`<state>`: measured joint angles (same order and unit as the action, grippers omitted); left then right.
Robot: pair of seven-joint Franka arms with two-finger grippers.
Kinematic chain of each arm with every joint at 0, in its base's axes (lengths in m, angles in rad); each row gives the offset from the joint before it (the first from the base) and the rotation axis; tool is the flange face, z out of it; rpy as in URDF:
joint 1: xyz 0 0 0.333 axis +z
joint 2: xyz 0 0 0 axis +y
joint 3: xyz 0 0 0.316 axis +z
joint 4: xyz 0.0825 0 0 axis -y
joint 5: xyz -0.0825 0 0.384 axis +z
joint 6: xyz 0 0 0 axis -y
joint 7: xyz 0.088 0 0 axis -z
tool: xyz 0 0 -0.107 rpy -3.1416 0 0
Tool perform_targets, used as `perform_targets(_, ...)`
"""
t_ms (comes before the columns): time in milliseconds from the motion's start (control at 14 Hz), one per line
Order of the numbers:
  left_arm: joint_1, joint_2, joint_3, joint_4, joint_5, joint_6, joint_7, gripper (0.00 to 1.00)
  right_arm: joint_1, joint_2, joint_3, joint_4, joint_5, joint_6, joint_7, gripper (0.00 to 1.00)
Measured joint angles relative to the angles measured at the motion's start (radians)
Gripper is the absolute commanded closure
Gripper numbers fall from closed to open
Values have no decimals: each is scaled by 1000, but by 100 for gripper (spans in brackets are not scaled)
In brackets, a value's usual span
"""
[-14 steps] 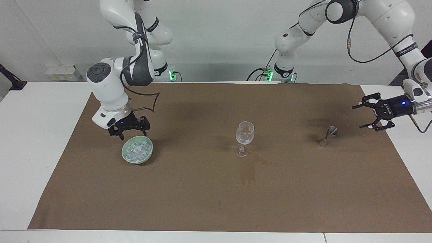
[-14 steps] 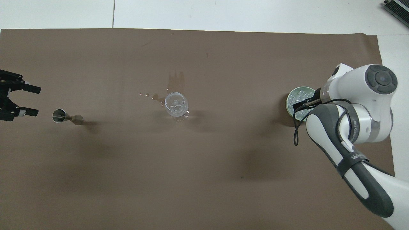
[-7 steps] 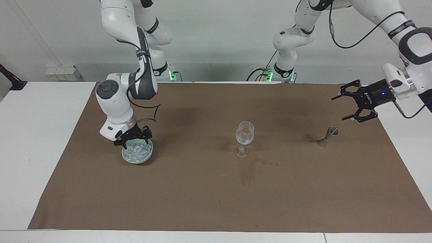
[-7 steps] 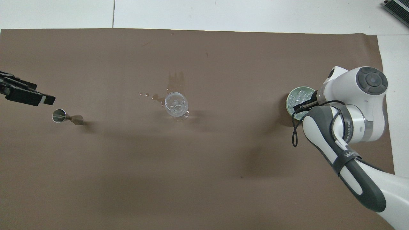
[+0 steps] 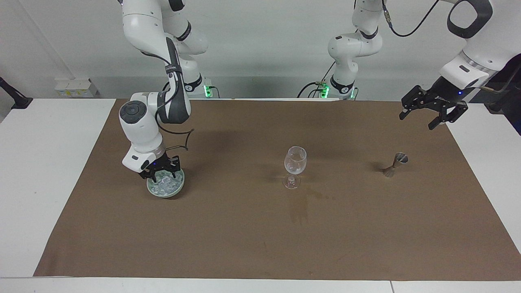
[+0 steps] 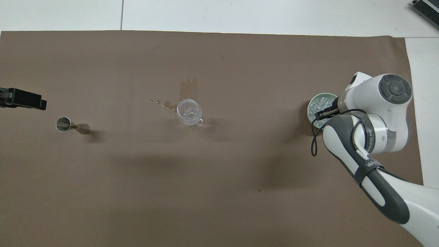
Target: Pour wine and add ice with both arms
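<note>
In the facing view, the black two-finger right gripper (image 5: 160,176) is dipping into the pale green round bowl (image 5: 179,186) of small clear glassy ice cubes (image 5: 167,185), well toward the right arm's end from the clear stemmed wine glass (image 5: 295,167); its fingers are apart; whether they are closing I cannot tell. The black left gripper (image 5: 430,114) is hanging with jaws apart and empty, above the small metal double-cone jigger (image 5: 395,164), which is standing upright toward the left arm's end from the glass. Judging by the stain beside the glass, pouring looks attempted; icing is underway. In the overhead view, one glass (image 6: 189,113), one jigger (image 6: 71,125), one bowl (image 6: 310,103) and many cubes (image 6: 317,105) are showing; no bottle is showing.
</note>
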<state>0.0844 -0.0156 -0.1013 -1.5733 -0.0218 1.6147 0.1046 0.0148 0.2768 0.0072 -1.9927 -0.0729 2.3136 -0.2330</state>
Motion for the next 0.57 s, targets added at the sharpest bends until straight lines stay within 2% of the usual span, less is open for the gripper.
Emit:
perform_targets(143,0,-1,1,-1,30,0,-5,0,-1,0,0,0,0,0,2,52)
perform_targets(570,-1,5,0,-1,33,0,-6,0,-2,0,0,2,0,0,3,67)
